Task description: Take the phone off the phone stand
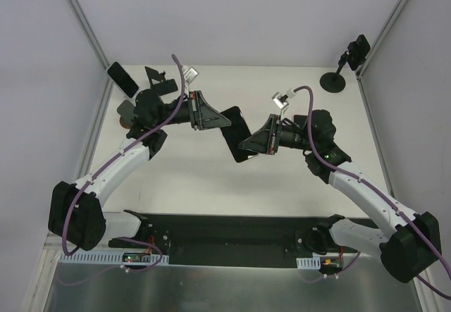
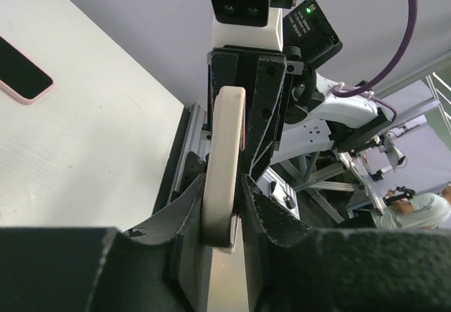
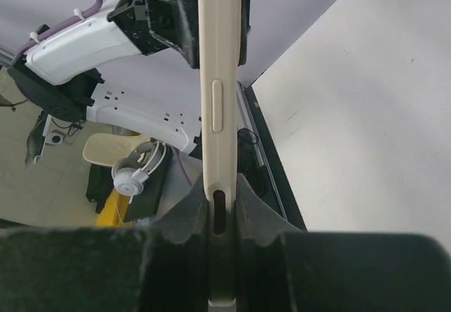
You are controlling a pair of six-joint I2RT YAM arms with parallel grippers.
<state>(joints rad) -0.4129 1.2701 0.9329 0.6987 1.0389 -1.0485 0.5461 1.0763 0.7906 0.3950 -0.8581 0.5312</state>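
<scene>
**Both pincers on one phone.** My left pincer was letting go as my right pincer clamped one phone above the table, mid-frame.

Nearest in my right wrist view, my fingers were closed narrow on the phone's cream edge. Its side button showed there, a detail the overhead view lacked. My left wrist view showed my other fingers opening around the opposite end, plus a second phone in a pink case lying flat at upper left. Only overhead was the dark screen visible, well apart from the black phone stand at upper right.
</scene>
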